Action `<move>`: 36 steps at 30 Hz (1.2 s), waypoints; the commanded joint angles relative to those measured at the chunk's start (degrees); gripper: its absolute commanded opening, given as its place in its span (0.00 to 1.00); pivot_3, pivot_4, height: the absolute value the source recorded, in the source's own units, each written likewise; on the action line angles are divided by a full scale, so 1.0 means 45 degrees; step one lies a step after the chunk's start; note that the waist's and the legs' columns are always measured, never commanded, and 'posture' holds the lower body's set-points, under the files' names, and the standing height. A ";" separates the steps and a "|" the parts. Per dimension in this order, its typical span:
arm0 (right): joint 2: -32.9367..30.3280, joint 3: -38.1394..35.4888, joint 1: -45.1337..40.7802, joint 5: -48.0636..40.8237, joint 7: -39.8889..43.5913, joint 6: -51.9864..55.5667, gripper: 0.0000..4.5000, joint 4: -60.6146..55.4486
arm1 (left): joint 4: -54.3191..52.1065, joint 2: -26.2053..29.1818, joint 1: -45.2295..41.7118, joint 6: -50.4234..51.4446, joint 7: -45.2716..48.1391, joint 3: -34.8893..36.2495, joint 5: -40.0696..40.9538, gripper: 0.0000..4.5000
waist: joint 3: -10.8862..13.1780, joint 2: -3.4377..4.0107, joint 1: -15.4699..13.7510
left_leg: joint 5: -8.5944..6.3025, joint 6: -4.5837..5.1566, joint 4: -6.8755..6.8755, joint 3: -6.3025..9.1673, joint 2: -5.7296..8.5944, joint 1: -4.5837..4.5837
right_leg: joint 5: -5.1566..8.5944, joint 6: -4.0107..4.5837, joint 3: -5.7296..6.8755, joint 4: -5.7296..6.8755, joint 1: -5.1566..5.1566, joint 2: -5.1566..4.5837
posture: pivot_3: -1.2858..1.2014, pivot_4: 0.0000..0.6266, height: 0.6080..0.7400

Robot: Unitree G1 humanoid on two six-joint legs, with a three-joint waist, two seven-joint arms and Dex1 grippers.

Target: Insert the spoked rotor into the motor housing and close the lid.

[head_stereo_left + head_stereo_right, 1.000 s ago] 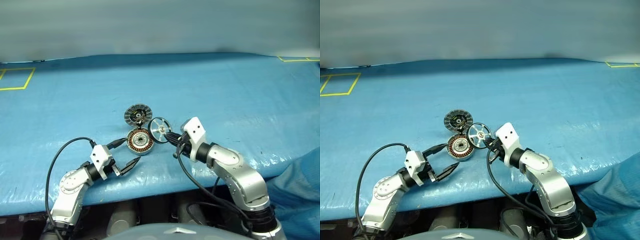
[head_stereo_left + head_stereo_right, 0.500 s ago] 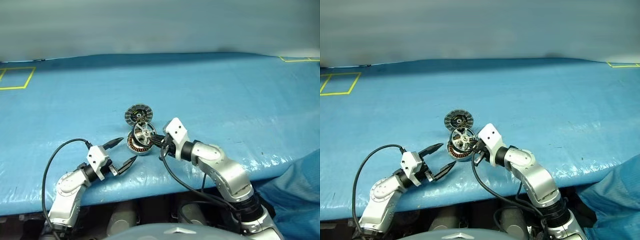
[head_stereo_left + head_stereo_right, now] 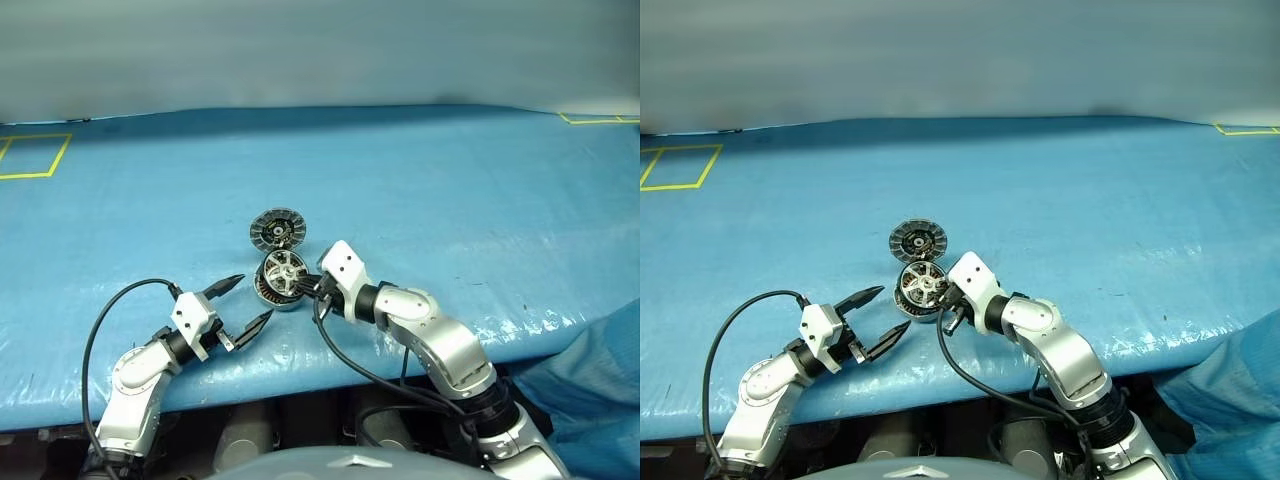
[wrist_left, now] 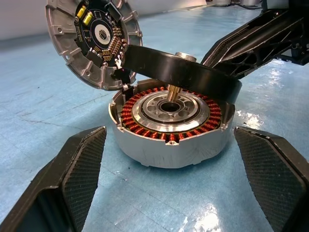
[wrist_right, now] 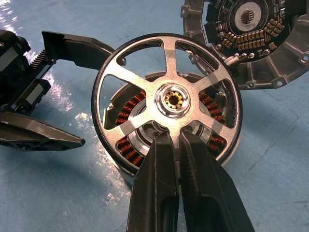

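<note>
The small dark ring-shaped spoked rotor point(image 5: 166, 101) is held tilted just above the shallow round metal motor housing point(image 4: 169, 140). The round ribbed metal lid point(image 3: 277, 229) is propped just behind the housing, touching its rim, on the blue sheeted table point(image 3: 480, 200).

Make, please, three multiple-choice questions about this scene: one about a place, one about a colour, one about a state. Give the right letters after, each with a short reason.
1. Where is the spoked rotor?
A. Over the motor housing, tilted, not yet seated
B. Flat on the blue table cover, far from the housing
C. On top of the lid

2. What colour are the windings inside the housing?
A. Green
B. Copper-orange
C. White

3. How are the pincers?
A. Both open
B. Left pincer open and empty, right pincer shut on a rotor spoke
C. Left shut on the lid, right open

Answers:
1 A, the left wrist view shows the rotor slanted above the windings.
2 B, the ring of coils is copper-orange.
3 B, the left fingers stand wide apart on either side of the housing; the right fingers pinch a spoke.
</note>
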State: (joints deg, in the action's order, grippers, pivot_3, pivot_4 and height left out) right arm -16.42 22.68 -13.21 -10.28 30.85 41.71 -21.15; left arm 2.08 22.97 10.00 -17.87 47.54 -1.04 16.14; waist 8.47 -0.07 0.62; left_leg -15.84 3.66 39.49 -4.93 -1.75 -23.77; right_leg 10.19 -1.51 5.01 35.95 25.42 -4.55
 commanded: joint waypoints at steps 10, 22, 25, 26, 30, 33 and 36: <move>-0.0356 0.0537 -0.0495 0.0804 0.0040 -0.0566 0.01 -0.0231 | 0.0161 -0.0028 0.0042 -0.0458 -0.0096 0.0159 -0.0044 1.00 | 0.0000 -0.0001 -0.0004 | 0.0000 0.0000 0.0002 0.0000 0.0000 0.0000 | 0.0000 0.0000 0.0002 0.0000 0.0001 0.0000 | 0.52 0.24 1.00; -0.0396 0.0456 -0.0535 0.0827 0.0242 -0.0834 0.39 -0.0577 | 0.0259 -0.0059 0.0117 -0.0642 -0.0192 0.0185 -0.0046 1.00 | -0.0001 -0.0001 0.0001 | 0.0000 0.0000 0.0002 0.0001 -0.0001 0.0001 | 0.0000 0.0000 0.0003 0.0001 -0.0001 0.0000 | 0.52 0.24 1.00; -0.0218 0.0269 -0.0490 0.0557 0.0283 -0.0864 0.39 -0.0775 | 0.0270 -0.0046 0.0158 -0.0682 -0.0201 0.0199 -0.0020 1.00 | -0.0001 -0.0001 0.0000 | 0.0000 0.0000 0.0002 0.0001 -0.0001 0.0001 | 0.0000 0.0000 0.0003 0.0001 -0.0001 0.0000 | 0.52 0.24 1.00; -0.0082 0.0113 -0.0459 0.0368 0.0309 -0.0888 0.39 -0.0825 | 0.0275 -0.0037 0.0154 -0.0686 -0.0209 0.0203 -0.0017 1.00 | 0.0000 -0.0001 -0.0001 | 0.0000 0.0000 0.0002 0.0001 -0.0001 0.0001 | 0.0000 0.0000 0.0003 0.0001 0.0000 0.0000 | 0.52 0.24 1.00; 0.0623 -0.0322 -0.0510 -0.0083 0.0230 -0.1078 0.39 -0.0102 | 0.0243 -0.0035 0.0152 -0.0712 -0.0284 0.0221 -0.0017 1.00 | -0.0001 -0.0002 0.0000 | 0.0000 0.0000 0.0002 0.0003 -0.0003 0.0004 | 0.0000 0.0000 0.0005 0.0001 0.0000 0.0002 | 0.52 0.24 1.00; 0.0989 -0.0374 -0.0671 0.0003 0.0127 -0.1298 0.31 0.0729 | 0.0262 -0.0039 0.0128 -0.0726 -0.0323 0.0195 -0.0055 1.00 | -0.0002 -0.0002 0.0006 | 0.0000 0.0000 0.0002 0.0000 -0.0002 0.0007 | 0.0000 -0.0001 0.0003 0.0001 0.0000 0.0001 | 0.52 0.24 1.00; 0.1115 -0.0191 -0.0805 0.0153 0.0142 -0.1410 0.12 0.1195 | 0.0286 -0.0072 0.0144 -0.0760 -0.0330 0.0189 -0.0044 1.00 | -0.0001 -0.0002 -0.0002 | 0.0000 0.0000 0.0003 -0.0001 0.0000 0.0007 | -0.0002 0.0000 0.0003 0.0001 -0.0001 0.0000 | 0.52 0.24 1.00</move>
State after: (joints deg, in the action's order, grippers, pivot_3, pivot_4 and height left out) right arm -11.88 21.93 -15.66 -9.52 31.34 36.79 -15.16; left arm 3.67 22.82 10.61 -19.72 46.24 -0.78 15.97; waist 8.47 -0.08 0.61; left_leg -15.84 3.66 39.50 -4.93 -1.75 -23.76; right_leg 10.18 -1.51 5.02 35.96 25.41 -4.55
